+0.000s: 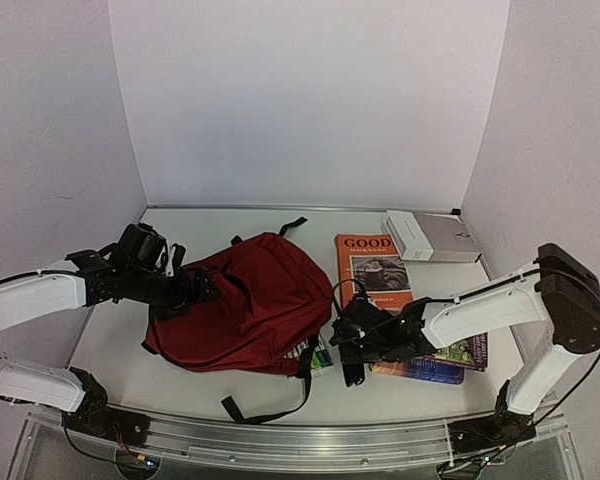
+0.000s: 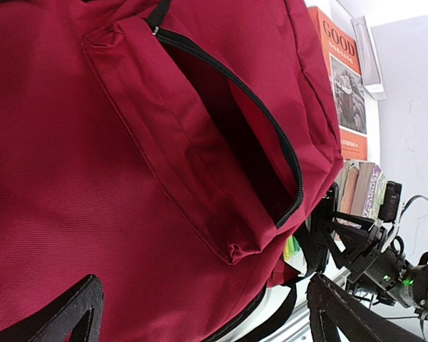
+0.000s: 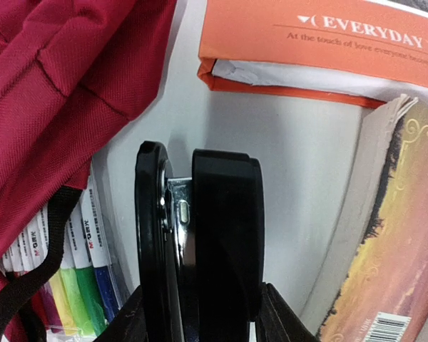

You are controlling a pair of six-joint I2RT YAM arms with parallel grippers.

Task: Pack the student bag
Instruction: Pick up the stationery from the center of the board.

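Kid: Where is the student bag (image 1: 250, 300)?

Me: It lies on the table (image 1: 120, 350), a bit left of the middle. From my right pincer (image 3: 200, 313) it is at 9 o'clock, very near. From my left pincer (image 1: 202, 288) it is at 3 o'clock, just in front of the jaws.

Kid: What do your pincers hold?

Me: My left one is wide open and holds nothing. My right one is about half open, with one jaw on each side of a black stapler (image 3: 221, 228). I cannot tell if it grips it yet.
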